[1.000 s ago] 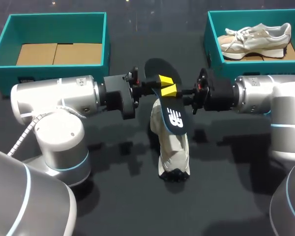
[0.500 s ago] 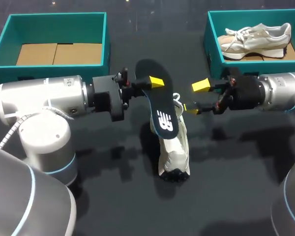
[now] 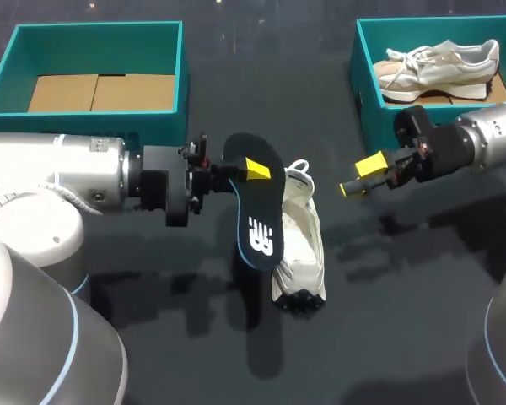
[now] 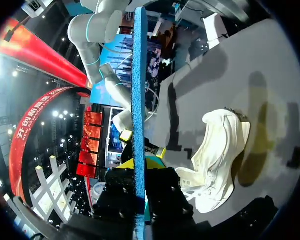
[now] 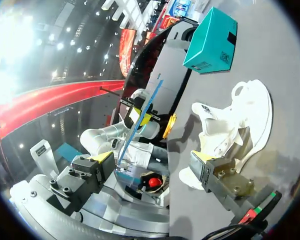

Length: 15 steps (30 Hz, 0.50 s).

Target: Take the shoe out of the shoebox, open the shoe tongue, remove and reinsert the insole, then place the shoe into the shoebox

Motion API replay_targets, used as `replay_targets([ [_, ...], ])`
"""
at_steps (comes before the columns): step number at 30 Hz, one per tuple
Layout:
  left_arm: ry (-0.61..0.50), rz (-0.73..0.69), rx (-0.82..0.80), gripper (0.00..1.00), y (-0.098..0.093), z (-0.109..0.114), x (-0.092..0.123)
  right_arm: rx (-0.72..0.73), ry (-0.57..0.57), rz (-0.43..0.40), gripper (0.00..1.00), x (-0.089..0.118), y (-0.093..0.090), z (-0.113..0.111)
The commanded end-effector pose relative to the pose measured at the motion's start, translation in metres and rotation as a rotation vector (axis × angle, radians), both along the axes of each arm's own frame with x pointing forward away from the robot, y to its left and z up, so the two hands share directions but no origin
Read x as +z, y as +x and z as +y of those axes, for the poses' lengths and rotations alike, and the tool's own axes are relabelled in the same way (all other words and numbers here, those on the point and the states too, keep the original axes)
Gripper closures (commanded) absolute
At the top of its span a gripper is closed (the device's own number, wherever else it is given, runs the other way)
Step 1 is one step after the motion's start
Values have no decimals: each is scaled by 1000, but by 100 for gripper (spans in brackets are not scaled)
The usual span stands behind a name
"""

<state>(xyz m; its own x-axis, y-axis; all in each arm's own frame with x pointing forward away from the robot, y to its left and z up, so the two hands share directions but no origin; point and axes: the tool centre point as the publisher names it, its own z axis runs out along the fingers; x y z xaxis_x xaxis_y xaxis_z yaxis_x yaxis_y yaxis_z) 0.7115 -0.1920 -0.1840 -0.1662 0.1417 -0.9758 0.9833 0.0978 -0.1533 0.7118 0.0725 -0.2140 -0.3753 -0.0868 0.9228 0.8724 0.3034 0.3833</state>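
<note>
Insole (image 3: 255, 211) pinched in left gripper (image 3: 251, 169); right gripper (image 3: 358, 177) wide apart, empty, right of shoe (image 3: 302, 249) lying on dark table (image 3: 388, 321).

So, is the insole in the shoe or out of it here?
Out. The left jaws clamp the insole in the air, beside the white shoe lying on the table.

Cream shoe (image 3: 299, 245) lying with its mouth spread open, dark blue-edged insole (image 3: 257, 211) with white logo hanging tilted just left of the shoe, upper end pinched in the left gripper (image 3: 251, 169), teal shoebox (image 3: 93, 28) beyond the shoe's left, second teal shoebox (image 3: 357, 59) beyond its right holding a beige-and-white sneaker (image 3: 443, 66)
</note>
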Motion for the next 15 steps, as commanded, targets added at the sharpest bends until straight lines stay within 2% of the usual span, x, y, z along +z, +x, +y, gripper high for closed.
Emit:
replay_targets([
  [1,21,5,-19,100,2,12,6,67,-37,-35,0,7,5,-9],
  [9,21,5,-19,100,2,12,6,67,-37,-35,0,7,5,-9],
  [11,21,5,-19,100,2,12,6,141,-74,-101,0,5,2,-12],
  [15,30,88,-72,100,-21,4,8,230,-178,-193,0,1,-13,-20],
])
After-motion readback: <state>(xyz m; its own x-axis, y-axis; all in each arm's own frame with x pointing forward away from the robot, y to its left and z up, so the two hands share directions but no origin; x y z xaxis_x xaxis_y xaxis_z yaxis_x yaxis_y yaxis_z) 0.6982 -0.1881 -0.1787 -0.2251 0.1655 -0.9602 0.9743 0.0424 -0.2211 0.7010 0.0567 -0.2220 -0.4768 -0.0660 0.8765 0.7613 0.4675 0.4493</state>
